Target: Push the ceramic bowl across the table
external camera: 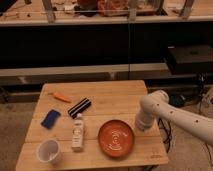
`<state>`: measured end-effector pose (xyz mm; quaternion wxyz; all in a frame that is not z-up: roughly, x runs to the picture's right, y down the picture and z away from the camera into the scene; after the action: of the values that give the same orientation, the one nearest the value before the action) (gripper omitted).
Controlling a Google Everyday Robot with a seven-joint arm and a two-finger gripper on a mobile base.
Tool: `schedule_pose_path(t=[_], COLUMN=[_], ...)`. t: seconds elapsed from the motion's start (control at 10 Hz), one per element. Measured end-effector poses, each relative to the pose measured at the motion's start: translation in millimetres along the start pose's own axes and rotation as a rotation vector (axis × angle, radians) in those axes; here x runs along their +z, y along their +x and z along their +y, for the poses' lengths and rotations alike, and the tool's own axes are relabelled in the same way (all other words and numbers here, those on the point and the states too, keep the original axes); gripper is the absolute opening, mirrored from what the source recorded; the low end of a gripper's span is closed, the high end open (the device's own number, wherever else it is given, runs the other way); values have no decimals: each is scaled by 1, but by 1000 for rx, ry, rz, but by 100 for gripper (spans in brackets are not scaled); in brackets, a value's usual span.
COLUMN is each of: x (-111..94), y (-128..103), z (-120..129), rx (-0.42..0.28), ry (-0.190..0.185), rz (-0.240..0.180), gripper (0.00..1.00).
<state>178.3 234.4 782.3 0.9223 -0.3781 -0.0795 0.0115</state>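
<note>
On the table (116,94), end effector (140,125) beside ceramic bowl (116,138)

— We see a dim, warm scene. The brightest band runs along the shelf (90,17) at the top, lit from above.
— Agreed. Below it we get a near-black stretch, then the table (107,95) in soft amber light.
— We find no hard glare. The white arm (167,111) and the cup (49,151) at the near left corner are the palest spots.
— The gripper (141,125) hangs low at the right edge, just beside the bowl (116,138), in the arm's shade. Elsewhere we make out only faint, soft-edged shadows.
</note>
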Motion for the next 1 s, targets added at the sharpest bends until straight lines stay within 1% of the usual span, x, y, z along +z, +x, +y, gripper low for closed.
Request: schedule_pose_path(t=[0.4, 0.6, 1.0], x=[2, 3, 4], y=[-4, -13, -22], z=[-3, -5, -5], rx=[-3, -13, -20], ry=[-8, -7, -9], rz=[-8, -11, -16], gripper=[6, 6, 6])
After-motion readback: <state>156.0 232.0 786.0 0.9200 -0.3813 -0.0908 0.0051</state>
